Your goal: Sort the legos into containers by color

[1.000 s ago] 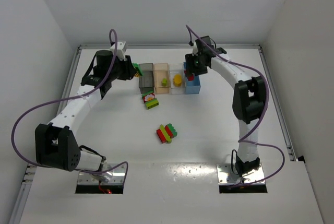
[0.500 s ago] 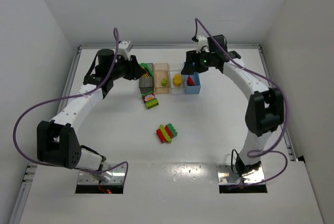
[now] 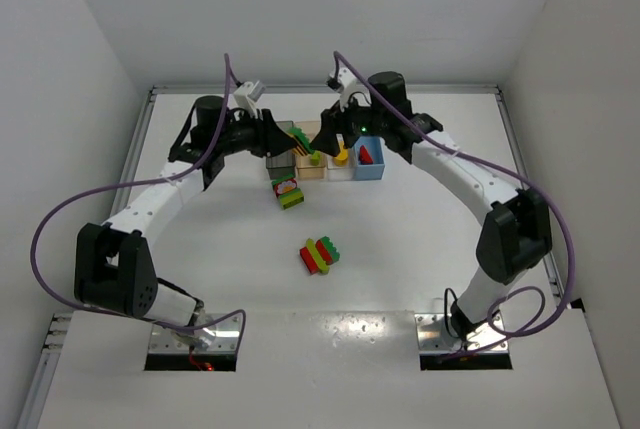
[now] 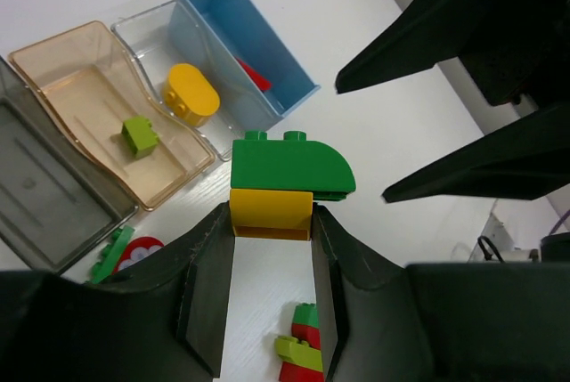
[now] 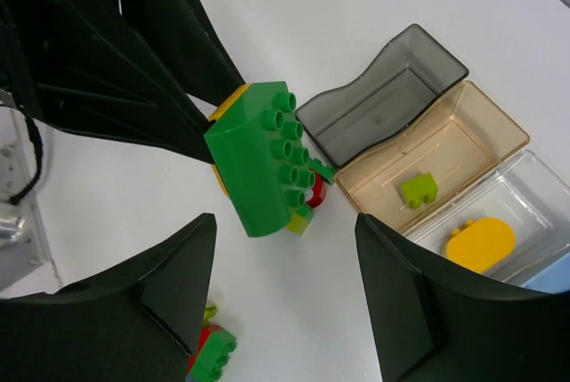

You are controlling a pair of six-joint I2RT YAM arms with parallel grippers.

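The right claw (image 5: 285, 222) has swung left from over the blue bin (image 4: 236, 35) to face the left claw (image 4: 272, 215), which has edged toward the bins. The left claw is clamped on a yellow brick (image 4: 270, 208) with a dark green brick (image 4: 289, 164) stuck on top, held in the air by the row of bins; the right claw stands apart and empty, near the green brick. An off-centre pull could twist the pair loose into the wrong bin; fingers this near could also knock together. The left wrist view shows the grip on yellow alone; the right wrist view shows the green studs; the top view shows a mixed cluster (image 3: 321, 255) on the desk (image 3: 420, 239).
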